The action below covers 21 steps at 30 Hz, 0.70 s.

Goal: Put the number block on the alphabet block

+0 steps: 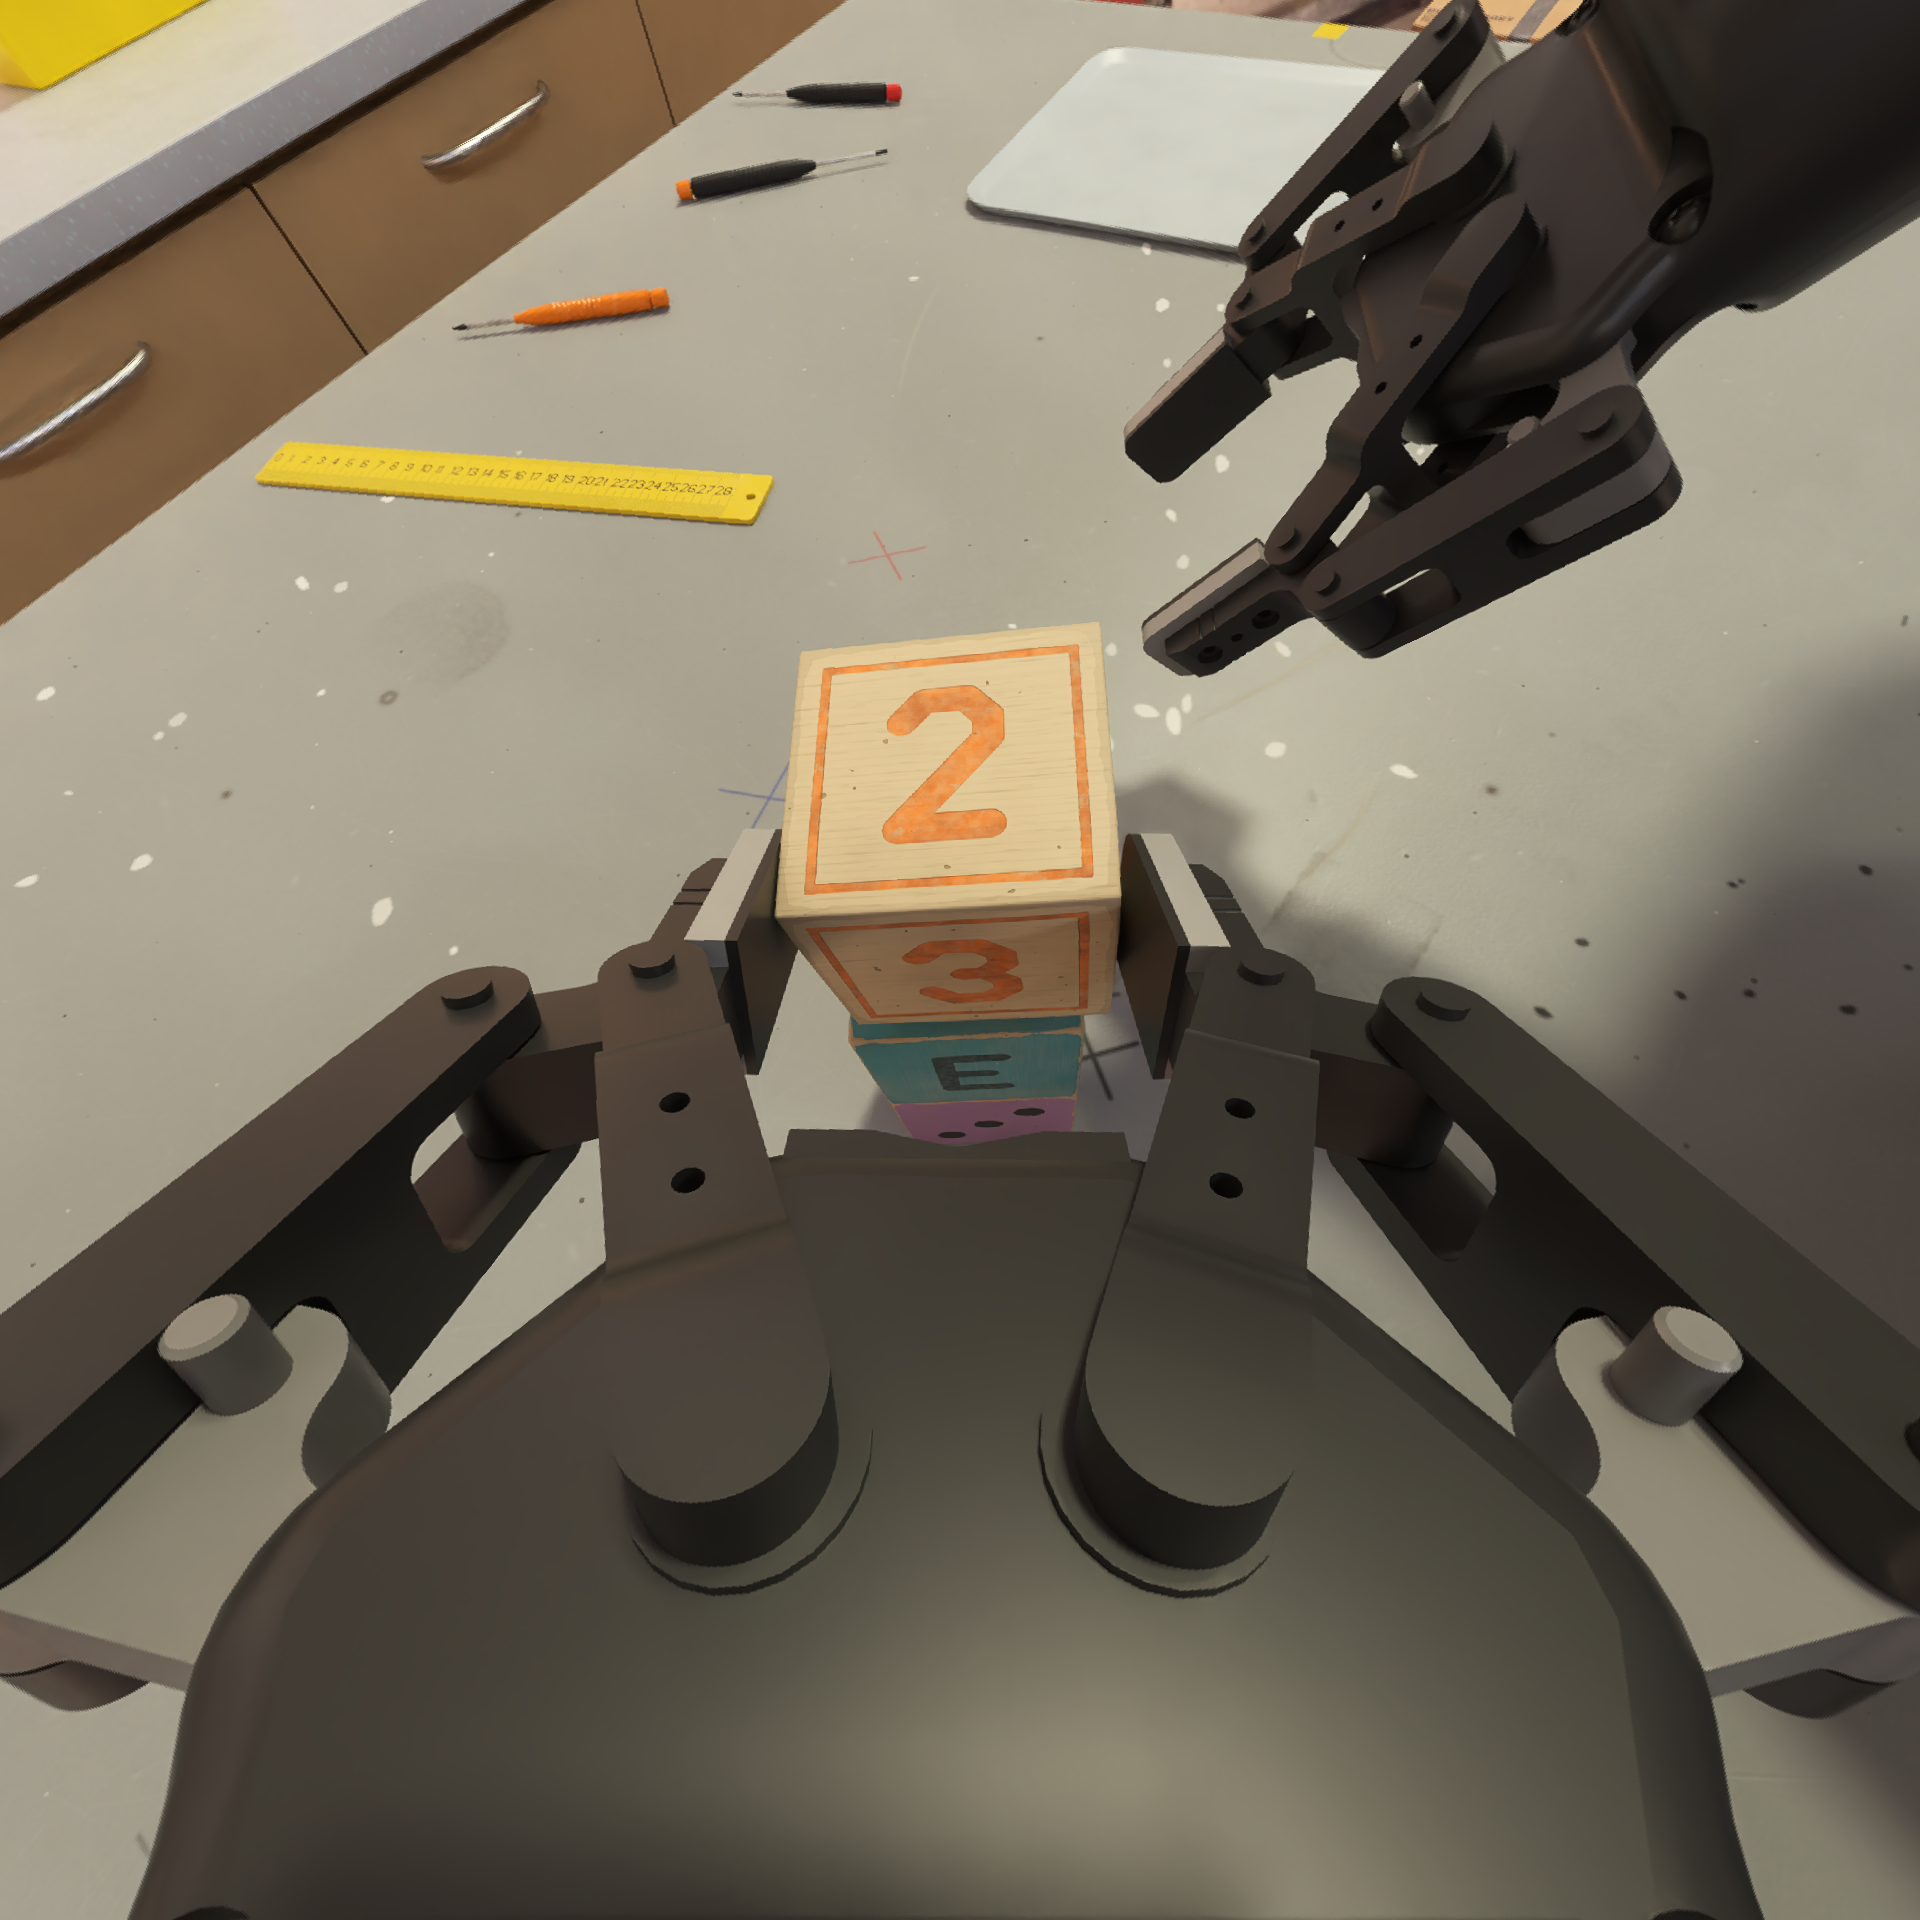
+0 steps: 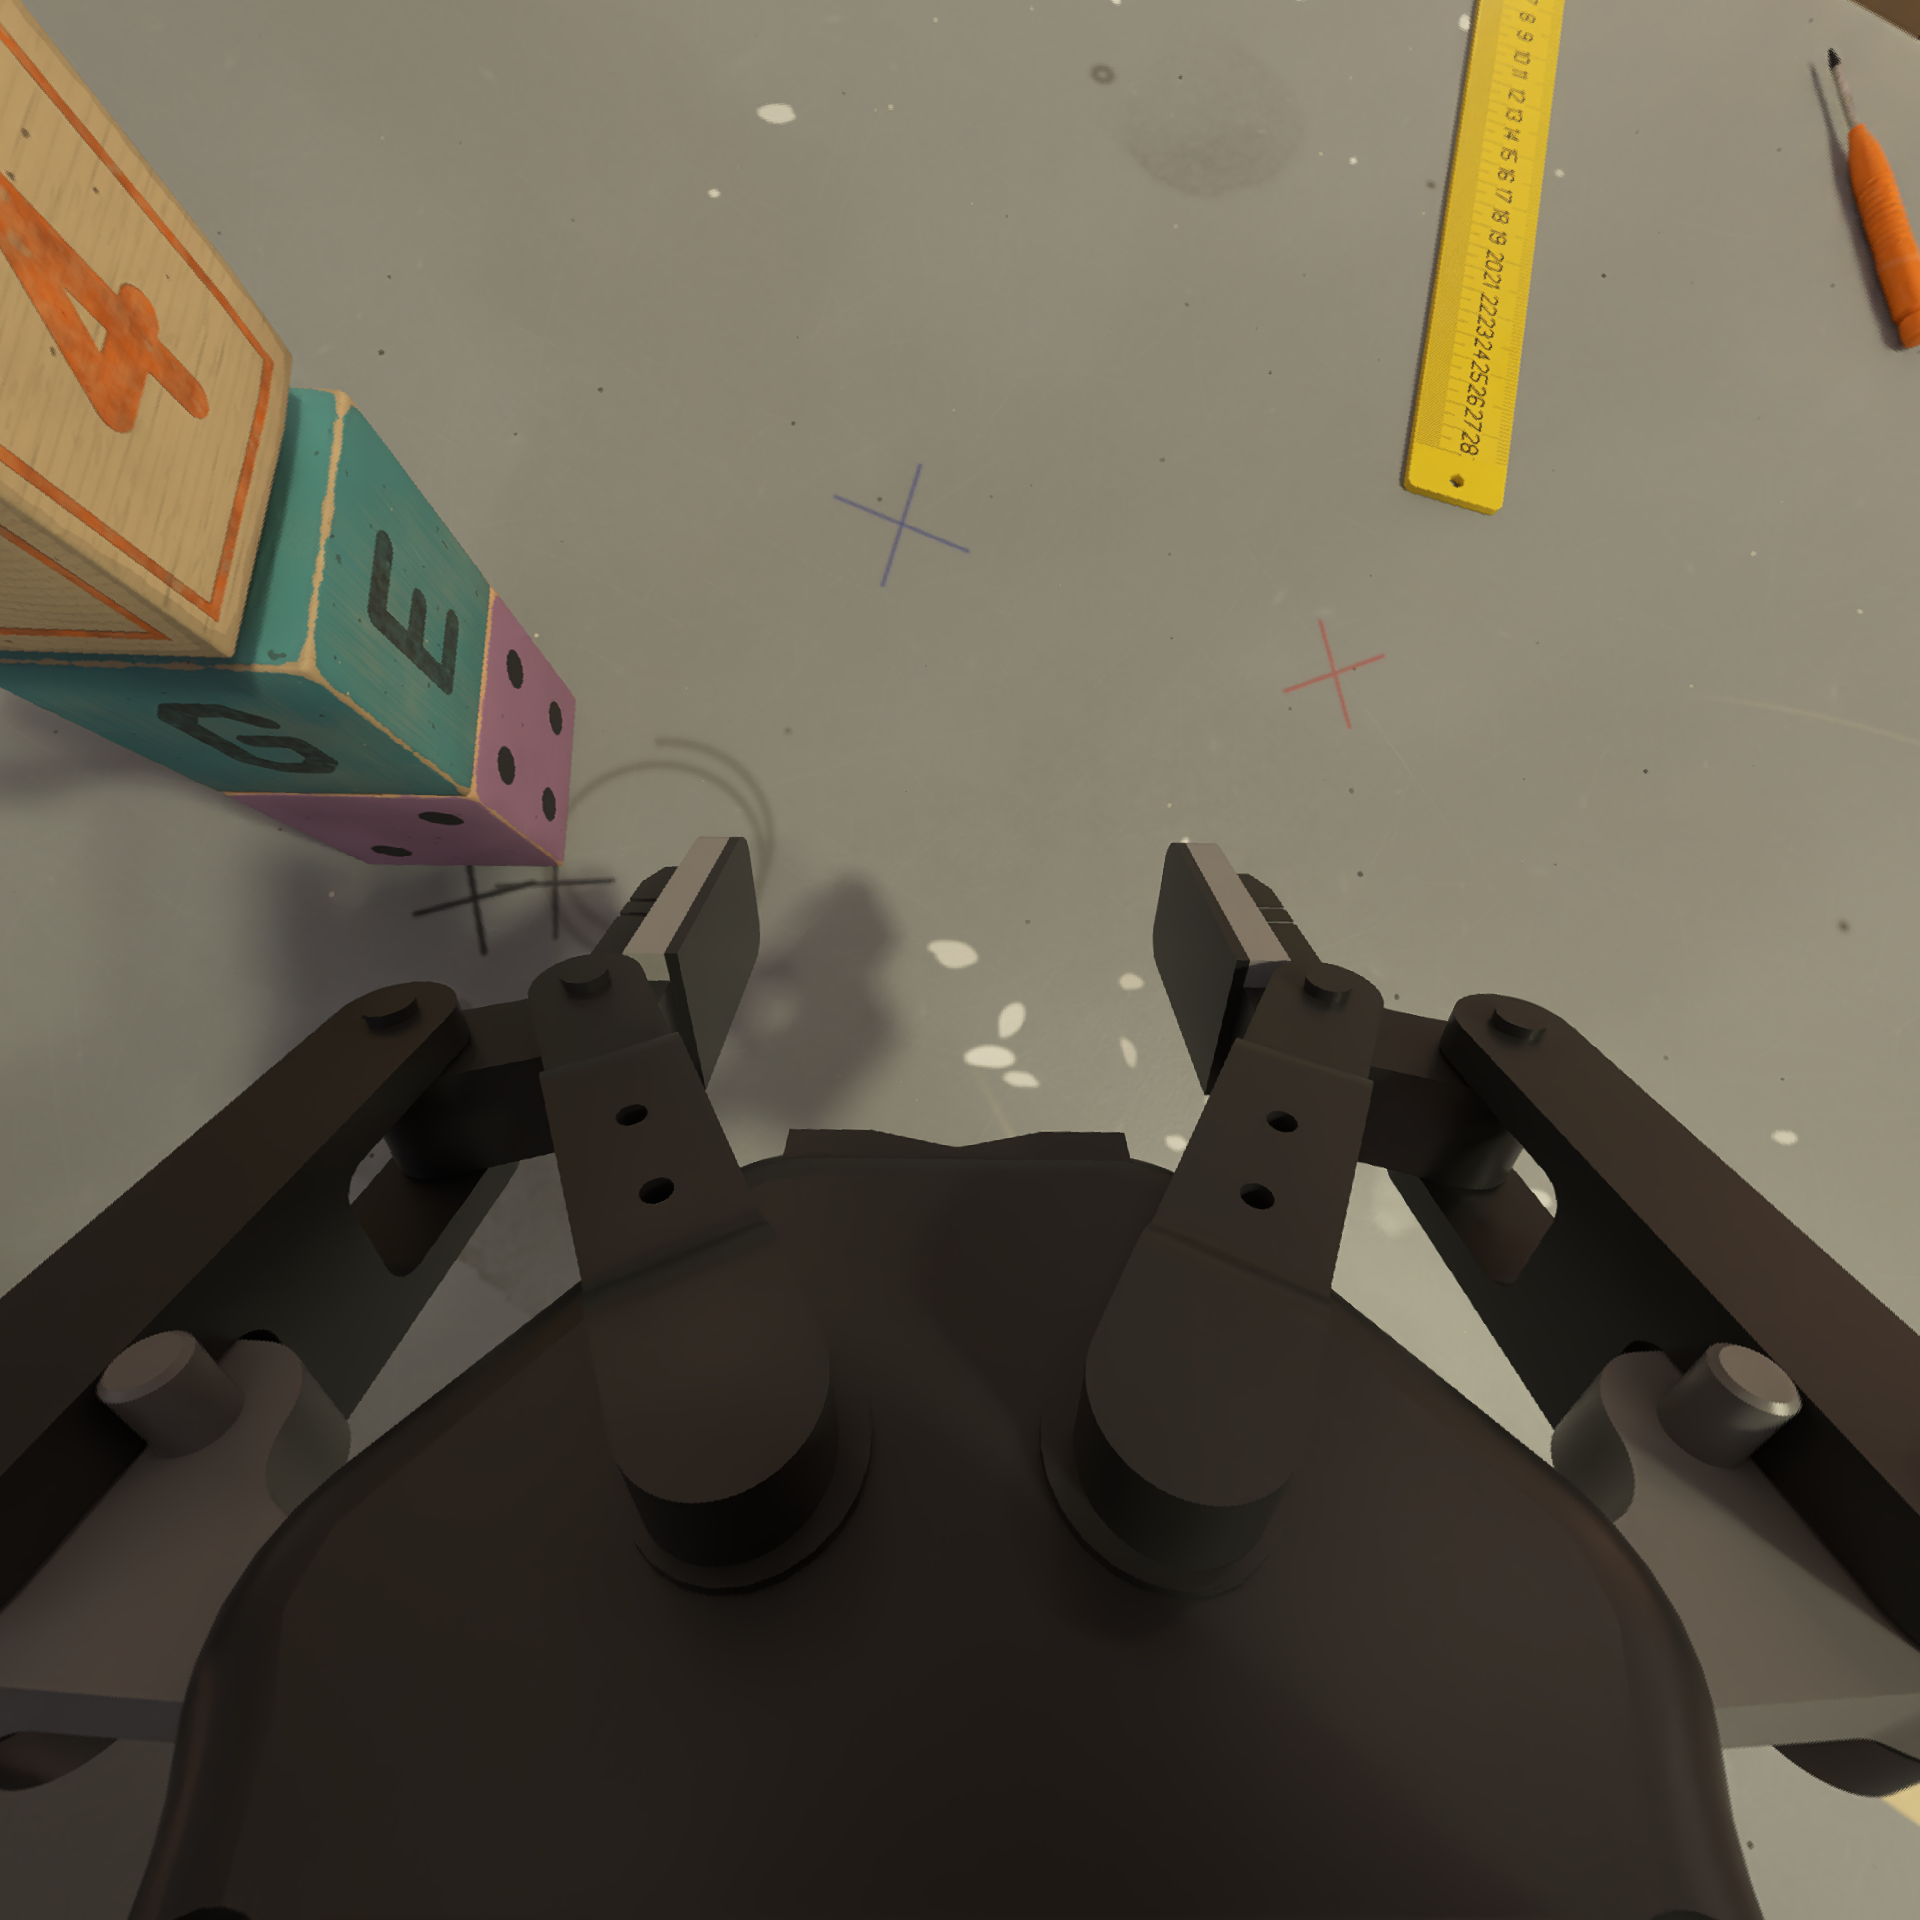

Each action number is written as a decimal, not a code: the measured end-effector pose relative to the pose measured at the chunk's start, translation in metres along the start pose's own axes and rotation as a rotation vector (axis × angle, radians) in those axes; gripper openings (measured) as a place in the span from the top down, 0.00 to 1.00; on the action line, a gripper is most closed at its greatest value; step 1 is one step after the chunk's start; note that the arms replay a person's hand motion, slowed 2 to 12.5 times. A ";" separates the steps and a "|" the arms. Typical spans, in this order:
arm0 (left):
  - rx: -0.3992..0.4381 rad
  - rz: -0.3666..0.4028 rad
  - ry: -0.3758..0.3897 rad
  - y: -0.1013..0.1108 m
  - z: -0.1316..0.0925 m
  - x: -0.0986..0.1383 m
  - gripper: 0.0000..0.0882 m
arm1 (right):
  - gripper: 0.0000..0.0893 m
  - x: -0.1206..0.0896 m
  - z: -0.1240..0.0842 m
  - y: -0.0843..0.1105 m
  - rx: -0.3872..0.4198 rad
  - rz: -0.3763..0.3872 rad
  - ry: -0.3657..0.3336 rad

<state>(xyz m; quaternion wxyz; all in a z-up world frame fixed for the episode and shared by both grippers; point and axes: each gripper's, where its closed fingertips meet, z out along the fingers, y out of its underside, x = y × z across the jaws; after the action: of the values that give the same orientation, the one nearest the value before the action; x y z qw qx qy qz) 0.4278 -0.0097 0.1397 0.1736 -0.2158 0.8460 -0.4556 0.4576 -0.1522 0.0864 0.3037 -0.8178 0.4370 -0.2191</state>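
Observation:
A wooden number block [image 1: 945, 769] with orange numerals is held just above a teal alphabet block [image 1: 971, 1070], which stands on a purple dice block [image 1: 982, 1120] on the grey table. My left gripper [image 1: 953, 862] comes from above, with its pads against the number block's left and right sides near its top. The right wrist view shows the same blocks at the left edge: number block [image 2: 114, 416], alphabet block [image 2: 384, 623], dice block [image 2: 525, 727]. My right gripper [image 2: 956, 873] is open and empty above the table, just right of the stack; it also shows in the left wrist view [image 1: 1179, 540].
A yellow ruler [image 1: 514, 483] lies left of the stack. An orange screwdriver [image 1: 582, 310] and two black ones [image 1: 758, 177] lie beyond it. A white tray [image 1: 1164, 145] sits at the far right. Brown drawers [image 1: 312, 208] run along the table's left side.

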 end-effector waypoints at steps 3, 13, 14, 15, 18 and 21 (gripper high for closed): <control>-0.004 0.003 0.001 0.001 0.001 0.001 0.38 | 0.24 0.000 0.000 0.000 0.000 0.001 0.000; -0.012 0.000 0.002 0.003 0.003 0.002 0.38 | 0.24 0.002 0.000 0.001 -0.001 0.006 0.002; -0.013 -0.001 0.001 0.003 0.003 0.002 0.38 | 0.24 0.002 -0.001 0.001 -0.001 0.007 0.003; -0.014 -0.001 0.001 0.003 0.003 0.002 0.38 | 0.24 0.002 -0.001 0.001 0.000 0.007 0.002; -0.018 -0.002 -0.001 0.005 0.003 0.002 0.38 | 0.24 0.003 -0.001 0.001 0.000 0.009 0.002; -0.020 -0.004 -0.004 0.005 0.003 0.001 0.38 | 0.24 0.003 -0.001 0.001 0.001 0.010 0.001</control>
<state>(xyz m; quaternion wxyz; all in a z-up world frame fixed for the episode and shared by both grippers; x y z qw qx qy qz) 0.4272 -0.0101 0.1333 0.1721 -0.2202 0.8497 -0.4471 0.4578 -0.1551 0.0864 0.3050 -0.8154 0.4410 -0.2181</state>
